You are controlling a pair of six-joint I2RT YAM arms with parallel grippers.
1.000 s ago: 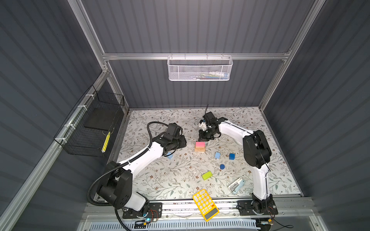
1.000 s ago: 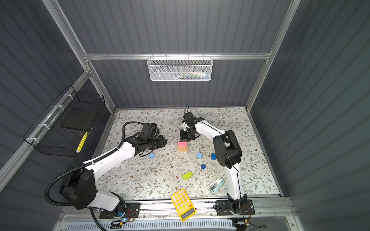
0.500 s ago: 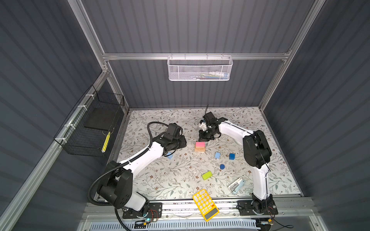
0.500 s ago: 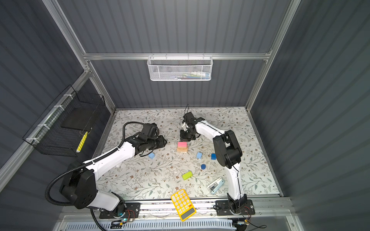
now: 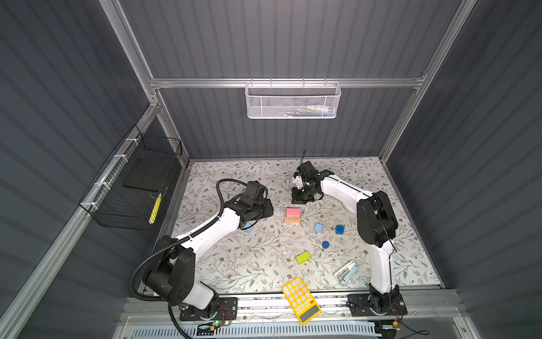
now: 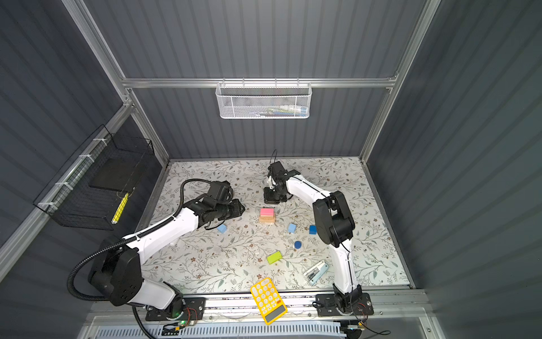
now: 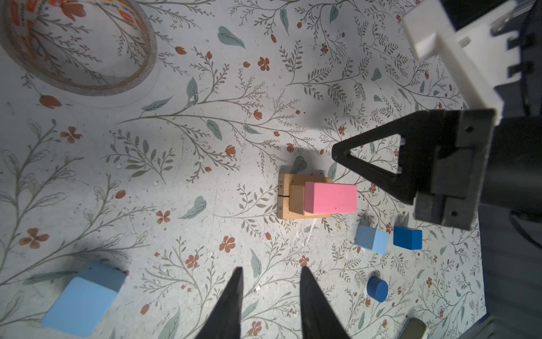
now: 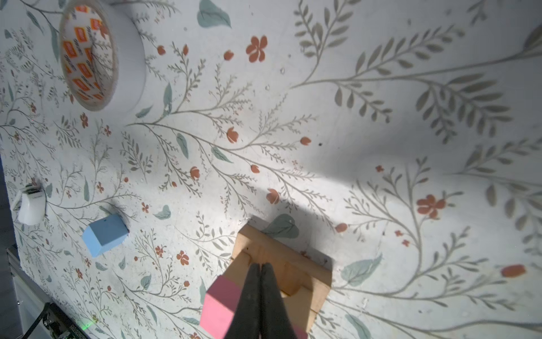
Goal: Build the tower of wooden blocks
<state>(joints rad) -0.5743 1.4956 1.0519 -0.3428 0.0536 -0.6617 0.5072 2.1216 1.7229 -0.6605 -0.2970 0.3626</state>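
In both top views only the right end effector has visibly shifted over the last second, slightly up and back from the tower. The left end effector [image 5: 269,210] hangs low beside the started tower [image 5: 293,216], where a pink wooden bar [image 5: 293,211] lies on the plain tan wooden bars [image 5: 292,220]. The right end effector [image 5: 299,199] points down just behind the tower. Loose on the floral-patterned surface [image 5: 234,264] lie a near light-blue wooden cube [image 5: 248,228] by the left arm, a far light-blue wooden cube [image 5: 318,227], a dark-blue wooden cube [image 5: 339,229], a dark-blue short wooden cylinder [image 5: 325,244] and a lime-green wooden bar [image 5: 303,257]. In the left wrist view, the left end effector [image 7: 271,268] has its fingers a little apart with nothing between them. It is aimed at bare surface short of the tower, and the near light-blue wooden cube [image 7: 83,299] lies off to one side. In the right wrist view, the right end effector [image 8: 261,265] has its fingers pressed together and empty. They show in front of the tan bars' edge beside the pink bar [image 8: 218,305], and whether they touch the wood cannot be told. The right end effector's retreat suggests the pink bar is placed and standing on its own. Both arms look free for the next block, and five blocks are not yet stacked. The near light-blue wooden cube seems the likeliest next pick, since the left arm is closest to it.
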